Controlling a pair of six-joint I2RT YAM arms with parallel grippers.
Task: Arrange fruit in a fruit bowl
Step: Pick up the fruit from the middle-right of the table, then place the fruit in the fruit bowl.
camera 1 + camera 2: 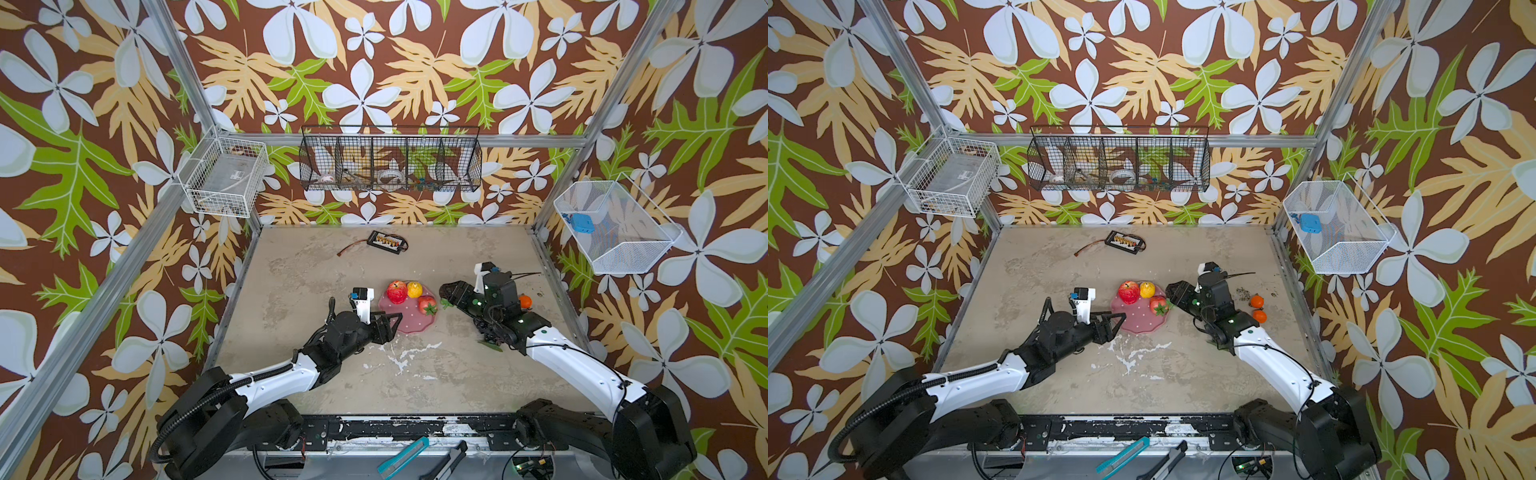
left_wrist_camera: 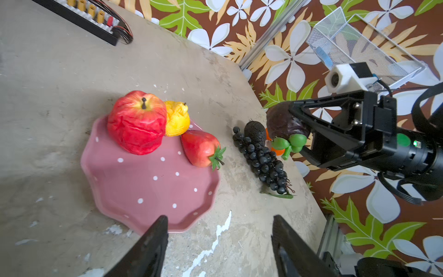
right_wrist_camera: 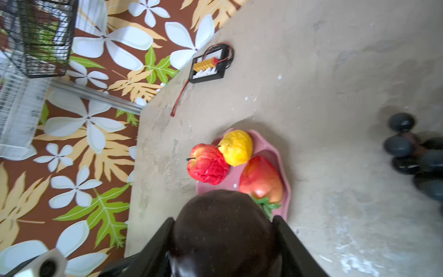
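The pink polka-dot fruit bowl (image 1: 409,322) (image 2: 143,187) holds a red apple (image 1: 397,291), a yellow pear (image 1: 414,289) and a strawberry (image 1: 427,305) along its far side. My right gripper (image 1: 451,291) (image 3: 223,219) is shut on the dark purple fruit (image 3: 223,235) (image 2: 285,124), just right of the bowl's rim beside the strawberry. On the table under that arm lie the black grape bunch (image 2: 261,158) and the dark avocado (image 2: 255,132). Two oranges (image 1: 1257,301) sit further right. My left gripper (image 1: 395,322) (image 2: 219,218) stands open and empty at the bowl's near-left rim.
A flat green leaf (image 2: 279,195) lies beside the grapes. A black connector board (image 1: 386,242) with a red wire rests near the back wall. Wire baskets hang on the walls: a black one (image 1: 390,160) behind, white ones left (image 1: 226,178) and right (image 1: 615,228).
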